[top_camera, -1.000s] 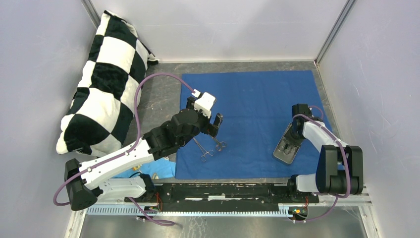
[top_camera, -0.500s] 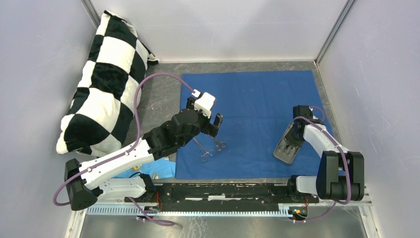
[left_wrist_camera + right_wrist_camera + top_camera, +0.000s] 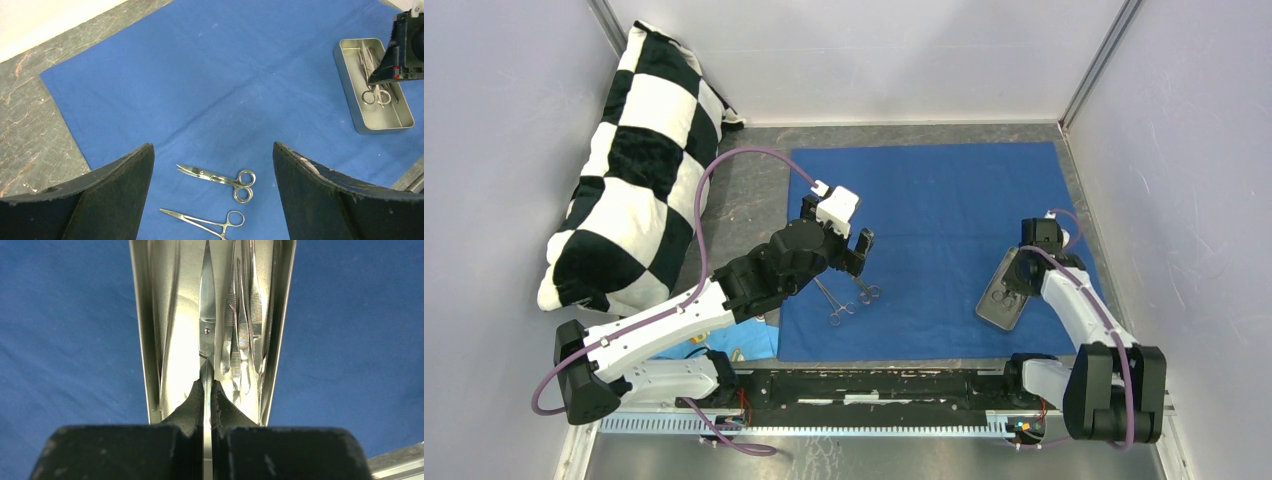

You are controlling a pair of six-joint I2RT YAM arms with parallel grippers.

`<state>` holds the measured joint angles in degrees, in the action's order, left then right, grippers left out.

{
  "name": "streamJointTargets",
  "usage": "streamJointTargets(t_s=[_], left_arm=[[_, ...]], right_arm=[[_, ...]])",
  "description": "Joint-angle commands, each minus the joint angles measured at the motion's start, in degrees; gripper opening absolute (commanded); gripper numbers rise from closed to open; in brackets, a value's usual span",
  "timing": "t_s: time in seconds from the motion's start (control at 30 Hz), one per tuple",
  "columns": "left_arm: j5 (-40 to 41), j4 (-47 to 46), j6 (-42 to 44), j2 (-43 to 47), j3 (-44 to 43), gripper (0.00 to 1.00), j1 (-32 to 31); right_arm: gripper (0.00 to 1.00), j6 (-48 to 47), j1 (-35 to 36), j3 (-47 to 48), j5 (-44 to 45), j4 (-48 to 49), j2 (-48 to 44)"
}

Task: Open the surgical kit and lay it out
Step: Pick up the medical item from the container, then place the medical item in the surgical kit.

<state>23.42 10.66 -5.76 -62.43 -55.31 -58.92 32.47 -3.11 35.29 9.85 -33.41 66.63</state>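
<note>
The surgical kit's dark blue cloth [image 3: 944, 210] lies spread flat on the table. Two instruments rest on its near left part: small scissors [image 3: 217, 177] and thin forceps [image 3: 200, 220]. My left gripper [image 3: 212, 147] hovers open above them, holding nothing. The steel tray [image 3: 1002, 292] sits on the cloth's right side and holds several silver instruments. My right gripper [image 3: 207, 385] reaches into the tray's far end and is shut on the handle side of a pair of scissors [image 3: 207, 315]. Tweezers [image 3: 245, 330] lie beside them in the tray.
A black-and-white checkered pillow [image 3: 634, 170] leans in the back left corner. A light blue cloth scrap [image 3: 749, 340] lies under the left arm near the front rail. White walls enclose the table on three sides.
My right gripper has shut on the scissors in the tray, and the right arm's elbow has swung outward toward the near right. The left arm has not moved.
</note>
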Motion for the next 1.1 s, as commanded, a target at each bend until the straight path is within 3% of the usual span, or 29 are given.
streamJointTargets(t_s=[0.0, 0.2, 0.37, 0.6, 0.8, 1.07], left_arm=[[0.5, -1.2, -1.0, 0.9, -0.6, 0.94, -0.2], [0.6, -1.3, -1.1, 1.3, -0.5, 0.94, -0.2], [1.1, -1.4, -1.2, 1.9, -0.4, 0.94, -0.1], [6.0, -3.4, -1.0, 5.6, 1.3, 0.94, -0.1], [12.3, -6.5, -0.3, 10.3, 4.1, 0.93, -0.1], [15.6, -9.2, 0.7, 13.8, 6.3, 0.93, -0.1]], right_arm=[[0.0, -7.4, -0.1, -0.8, 0.0, 4.0, -6.2], [0.0, -16.7, 0.0, 1.0, -4.1, 7.9, -14.1], [0.0, -23.8, 2.2, 5.1, -9.6, 8.2, -13.3], [0.0, -27.0, 18.9, 9.8, -13.9, 12.5, -5.8], [0.0, -28.8, 32.3, 14.4, -17.6, 16.3, 7.5], [0.0, -31.0, 41.1, 22.6, -18.6, 17.8, 23.2]])
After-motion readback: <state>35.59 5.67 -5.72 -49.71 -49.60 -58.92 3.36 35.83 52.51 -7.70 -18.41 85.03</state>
